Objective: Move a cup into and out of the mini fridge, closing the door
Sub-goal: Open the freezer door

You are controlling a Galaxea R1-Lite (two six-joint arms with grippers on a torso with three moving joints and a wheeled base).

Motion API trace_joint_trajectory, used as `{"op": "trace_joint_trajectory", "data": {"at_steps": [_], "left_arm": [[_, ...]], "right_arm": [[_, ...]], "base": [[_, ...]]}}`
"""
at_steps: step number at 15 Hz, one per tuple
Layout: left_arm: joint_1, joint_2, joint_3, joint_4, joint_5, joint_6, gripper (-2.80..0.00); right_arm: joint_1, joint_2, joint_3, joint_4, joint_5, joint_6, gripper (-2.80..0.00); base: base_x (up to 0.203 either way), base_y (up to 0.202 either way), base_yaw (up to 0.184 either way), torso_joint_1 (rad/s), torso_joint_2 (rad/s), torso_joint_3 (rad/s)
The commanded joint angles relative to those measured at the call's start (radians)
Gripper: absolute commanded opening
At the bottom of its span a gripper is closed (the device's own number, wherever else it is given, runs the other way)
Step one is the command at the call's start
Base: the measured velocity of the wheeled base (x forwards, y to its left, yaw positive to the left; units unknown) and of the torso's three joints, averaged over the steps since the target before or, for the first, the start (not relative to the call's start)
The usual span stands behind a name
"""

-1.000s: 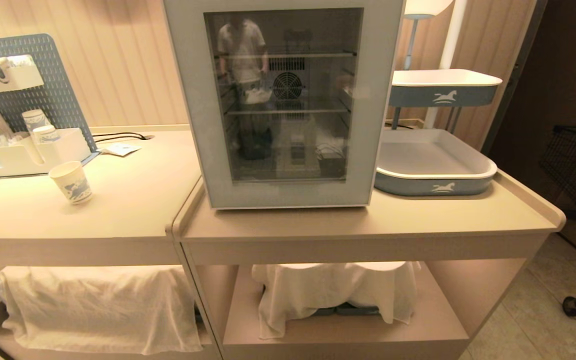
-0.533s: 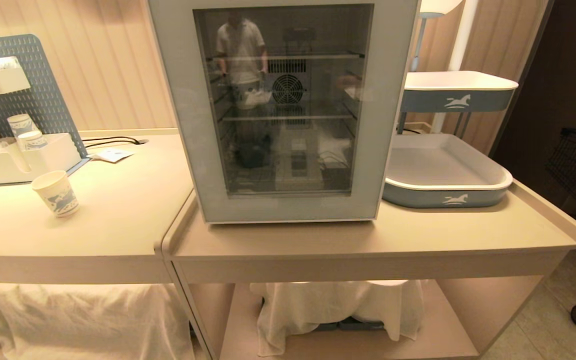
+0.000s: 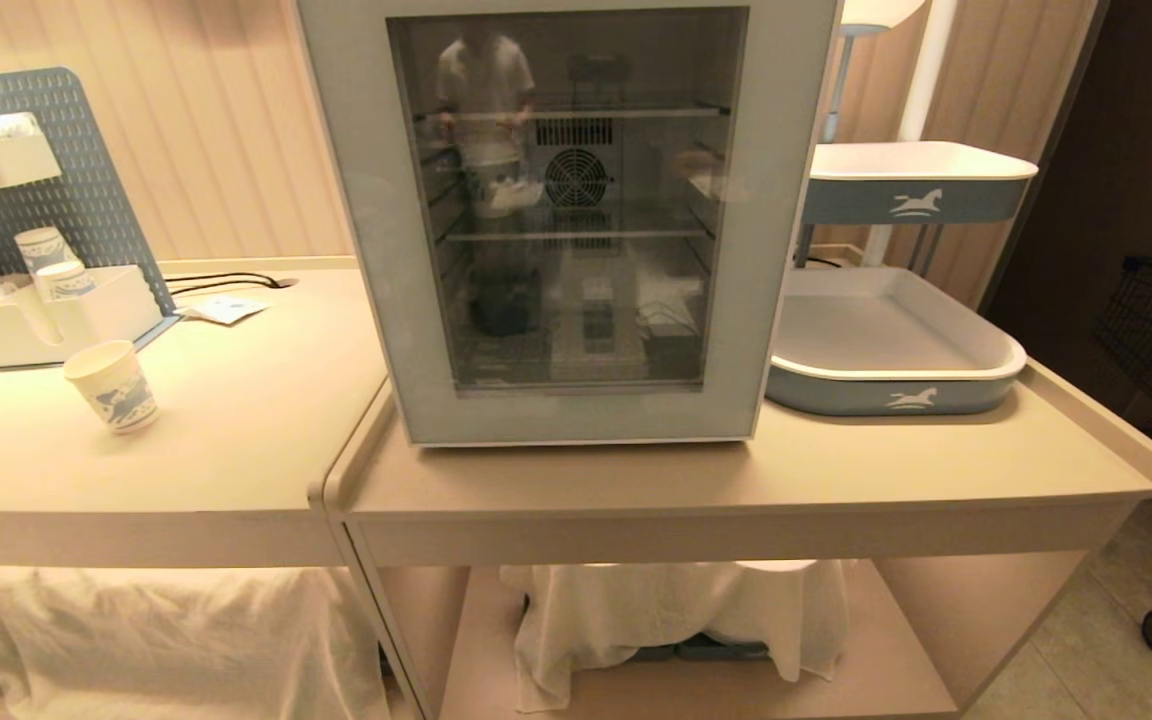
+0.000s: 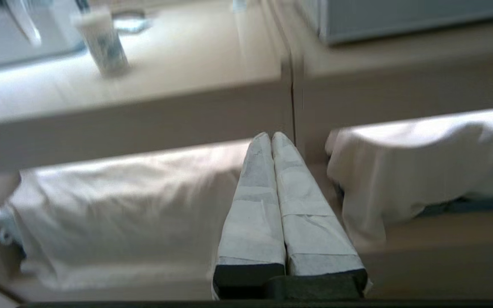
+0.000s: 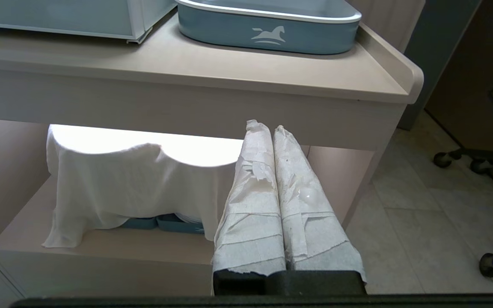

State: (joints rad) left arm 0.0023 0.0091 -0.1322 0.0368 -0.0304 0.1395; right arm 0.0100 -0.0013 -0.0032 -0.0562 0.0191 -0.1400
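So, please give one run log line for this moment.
cup: upright on counter | door: closed | left gripper: shut, empty | right gripper: shut, empty

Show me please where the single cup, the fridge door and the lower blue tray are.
cup point(image 3: 114, 385), head view, on its printed side.
door point(image 3: 568, 205), head view, on the glass pane.
lower blue tray point(image 3: 891, 398), head view, on its front wall.
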Motion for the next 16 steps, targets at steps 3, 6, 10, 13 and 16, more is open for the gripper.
{"op": "trace_joint_trajectory", "data": {"at_steps": [3, 6, 10, 13, 16], "left_arm": [[0.001, 0.307, -0.641, 0.174, -0.033, 0.007, -2.80], [0.003, 0.743, -1.070, 0.275, 0.019, 0.029, -2.80], [0.009, 1.219, -1.411, 0.320, 0.171, 0.058, -2.80], [0.035, 1.483, -1.484, 0.277, 0.251, 0.057, -2.80], [0.047, 1.663, -1.467, 0.155, 0.113, 0.049, -2.80]], "right_arm": [[0.001, 0.000, 0.000, -0.001, 0.001, -0.001, -2.80], [-0.001, 0.000, 0.000, -0.001, 0.001, -0.001, -2.80], [0.000, 0.000, 0.000, -0.001, 0.001, -0.001, -2.80], [0.001, 0.000, 0.000, -0.001, 0.001, -0.001, -2.80], [-0.001, 0.000, 0.000, -0.001, 0.001, -0.001, -2.80]], "base": [[0.000, 0.000, 0.000, 0.000, 0.00, 0.000], [0.000, 0.000, 0.000, 0.000, 0.00, 0.000], [0.000, 0.000, 0.000, 0.000, 0.00, 0.000], [0.000, 0.000, 0.000, 0.000, 0.00, 0.000], [0.000, 0.000, 0.000, 0.000, 0.00, 0.000]]}}
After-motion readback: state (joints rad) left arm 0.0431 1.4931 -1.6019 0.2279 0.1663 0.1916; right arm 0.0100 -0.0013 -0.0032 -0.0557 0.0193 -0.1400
